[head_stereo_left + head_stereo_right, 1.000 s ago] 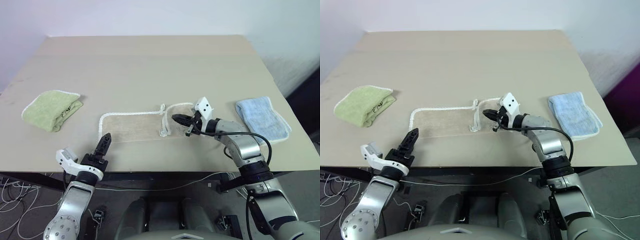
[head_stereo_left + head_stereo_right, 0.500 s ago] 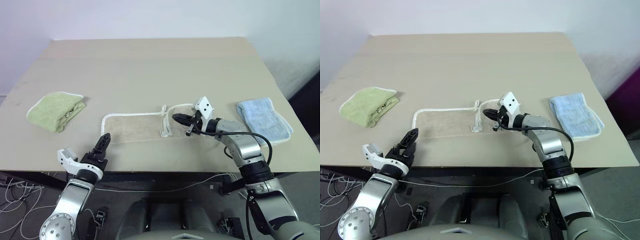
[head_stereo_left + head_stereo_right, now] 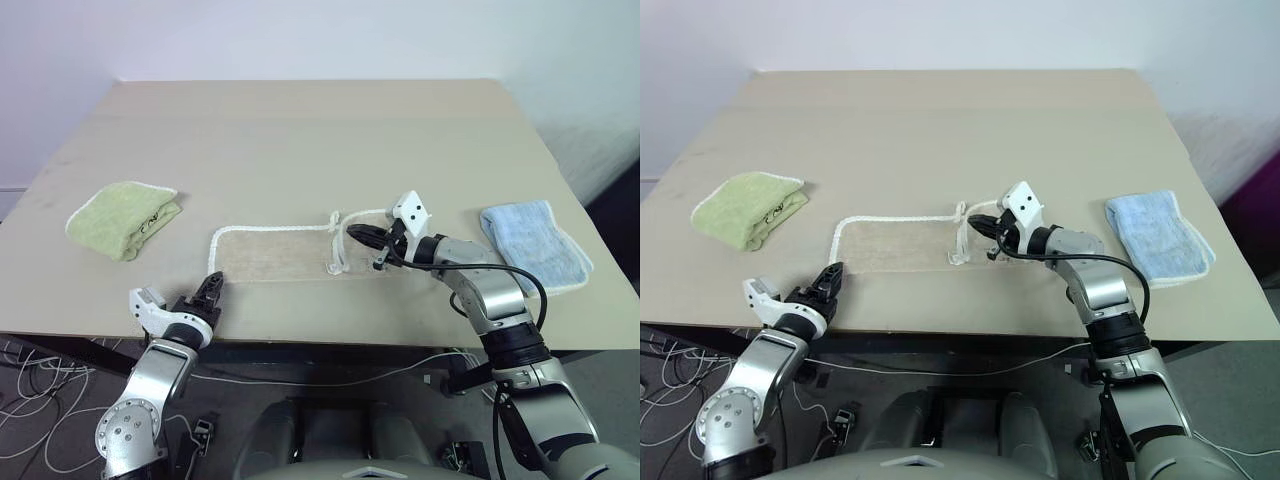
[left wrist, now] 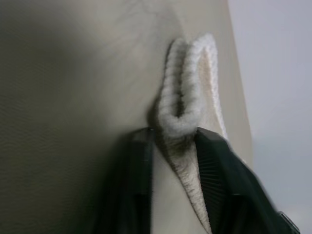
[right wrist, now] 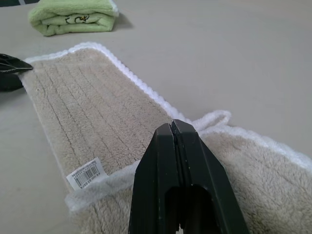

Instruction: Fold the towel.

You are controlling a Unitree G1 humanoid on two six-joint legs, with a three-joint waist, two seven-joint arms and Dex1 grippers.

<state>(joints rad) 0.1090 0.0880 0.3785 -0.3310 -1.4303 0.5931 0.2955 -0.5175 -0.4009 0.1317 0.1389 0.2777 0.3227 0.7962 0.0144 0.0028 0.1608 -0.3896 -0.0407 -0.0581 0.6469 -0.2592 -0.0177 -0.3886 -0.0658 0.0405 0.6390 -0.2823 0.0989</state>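
The beige towel (image 3: 270,252) with white corded edging lies flat across the middle of the table, its right end doubled over with a barcode label (image 5: 87,173) showing. At the towel's near left corner (image 4: 183,109) my left gripper (image 3: 212,285) has a finger on each side of the corded edging, closing on it. My right gripper (image 3: 352,232) sits at the doubled-over right end, fingers (image 5: 170,141) pressed together above the towel with nothing between them.
A folded light-green towel (image 3: 125,215) lies at the table's left. A folded light-blue towel (image 3: 535,245) lies at the right. The table's front edge (image 3: 320,335) runs just below both grippers. Bare tabletop stretches behind the towel.
My left gripper has moved down to the towel's near left corner and is closing from wide open onto it. The right gripper has stayed where it was. The camera has shifted slightly.
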